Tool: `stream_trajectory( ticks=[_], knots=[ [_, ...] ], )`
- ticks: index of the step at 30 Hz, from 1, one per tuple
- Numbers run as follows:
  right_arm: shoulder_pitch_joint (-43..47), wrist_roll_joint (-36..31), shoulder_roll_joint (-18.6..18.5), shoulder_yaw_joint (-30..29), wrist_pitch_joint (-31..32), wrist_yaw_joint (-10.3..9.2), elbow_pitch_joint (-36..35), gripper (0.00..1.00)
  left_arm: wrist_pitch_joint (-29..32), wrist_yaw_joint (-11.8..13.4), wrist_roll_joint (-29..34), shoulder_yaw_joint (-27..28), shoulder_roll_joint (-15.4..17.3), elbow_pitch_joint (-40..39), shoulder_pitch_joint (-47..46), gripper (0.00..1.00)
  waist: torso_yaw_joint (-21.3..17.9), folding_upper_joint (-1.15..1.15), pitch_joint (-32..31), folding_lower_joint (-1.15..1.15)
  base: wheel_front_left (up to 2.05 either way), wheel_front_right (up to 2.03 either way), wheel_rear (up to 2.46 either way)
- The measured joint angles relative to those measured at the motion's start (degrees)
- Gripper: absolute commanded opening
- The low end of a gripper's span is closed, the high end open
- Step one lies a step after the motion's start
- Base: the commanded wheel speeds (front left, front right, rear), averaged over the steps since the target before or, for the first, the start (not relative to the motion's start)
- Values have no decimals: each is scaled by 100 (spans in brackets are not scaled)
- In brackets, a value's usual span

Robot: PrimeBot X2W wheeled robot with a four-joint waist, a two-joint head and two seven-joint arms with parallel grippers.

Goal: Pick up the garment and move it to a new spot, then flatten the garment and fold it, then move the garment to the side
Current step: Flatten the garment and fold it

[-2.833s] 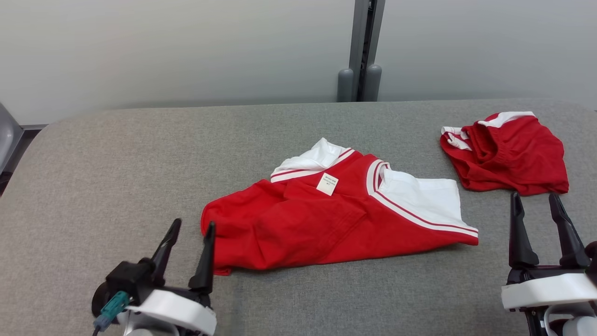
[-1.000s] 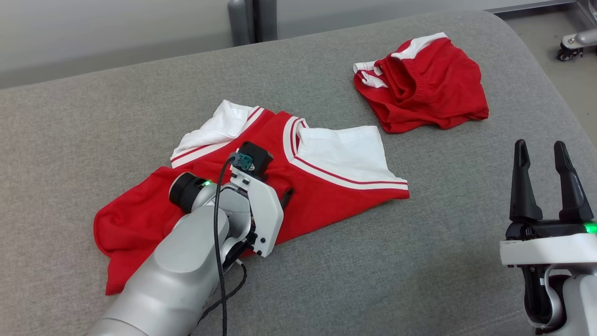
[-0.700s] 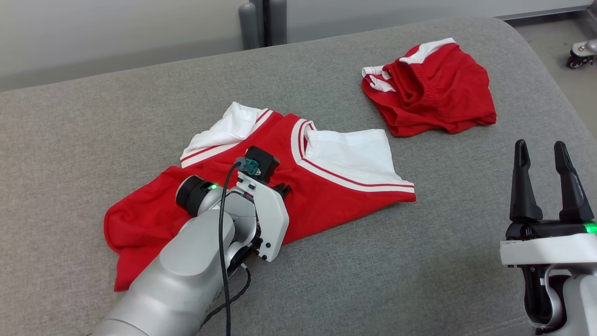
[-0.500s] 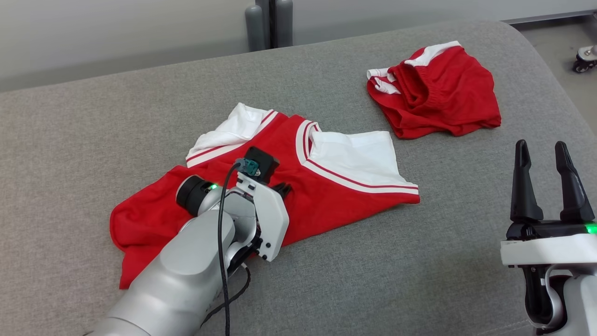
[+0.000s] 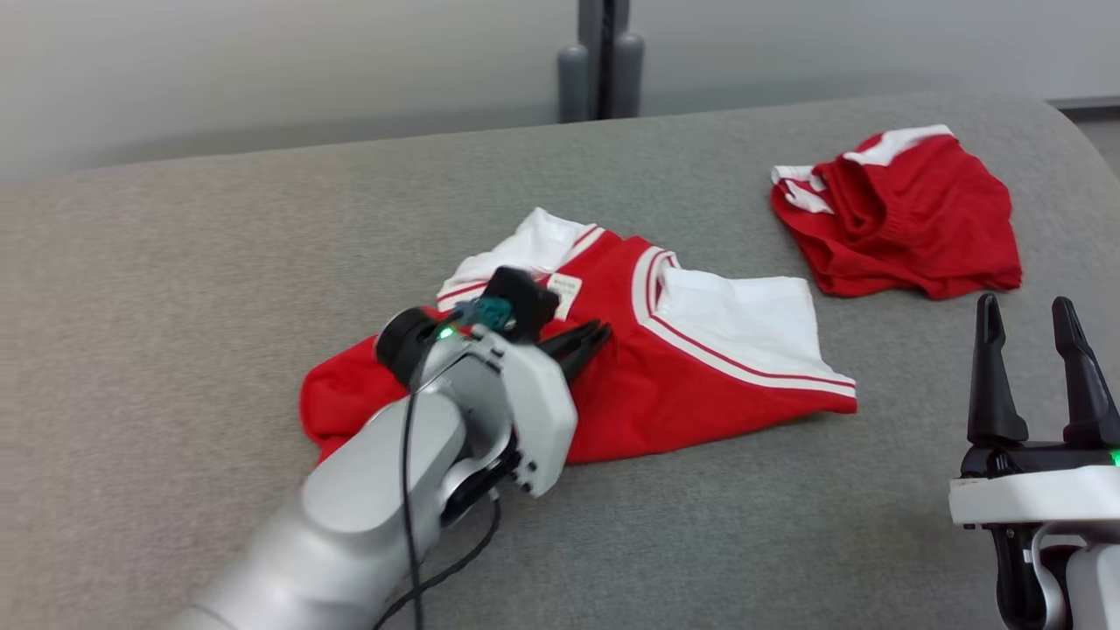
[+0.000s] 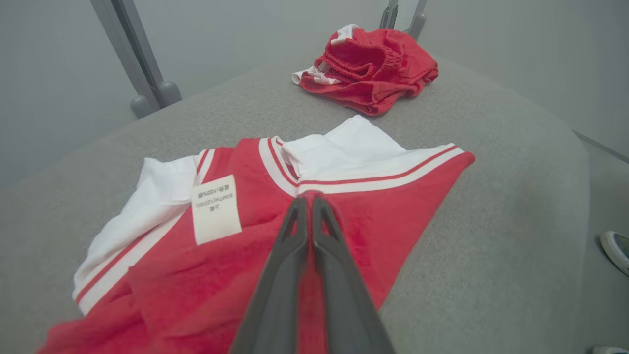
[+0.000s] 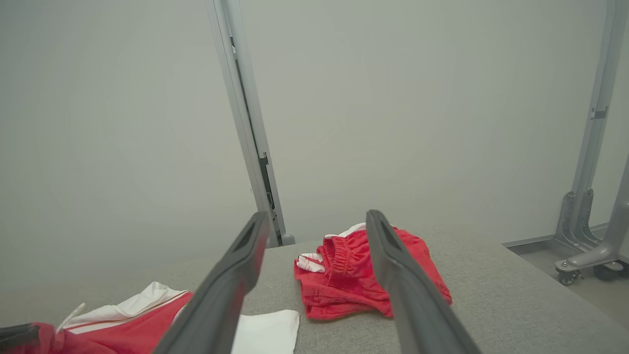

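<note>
So, garment [image 5: 700, 385], red with white sleeves, lies crumpled mid-worktop [image 5: 219, 262], label [image 6: 216, 209] facing up. Left gripper [image 5: 595, 332] has its fingers pinched together on a fold of red fabric just below the striped collar [image 5: 646, 289]. Right gripper [image 5: 1025, 304] hangs spread wide above the near right edge, holding nothing. Red shorts [image 5: 910, 227] sit bunched toward the far right corner.

Grey fabric-covered tabletop [image 5: 219, 262] w/ rounded corners, pale grey wall panels [image 5: 262, 70] behind, grey metal post [image 7: 240, 98] betw. them, wheeled frame base [image 7: 585, 258] on grey floor [image 7: 535, 253], soft even light.
</note>
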Motion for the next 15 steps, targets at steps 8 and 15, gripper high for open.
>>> stream_trajectory(
  ticks=[8,15],
  knots=[
    [140,-59,-67,-48,0,0,54,100,417,211,-192,80,1451,-1489,890,0,606,0,-231,0,0,0,0],
    [125,-70,-77,63,0,0,121,100,627,617,-409,313,2466,-2798,1639,0,980,0,-361,0,0,0,0]
  ],
)
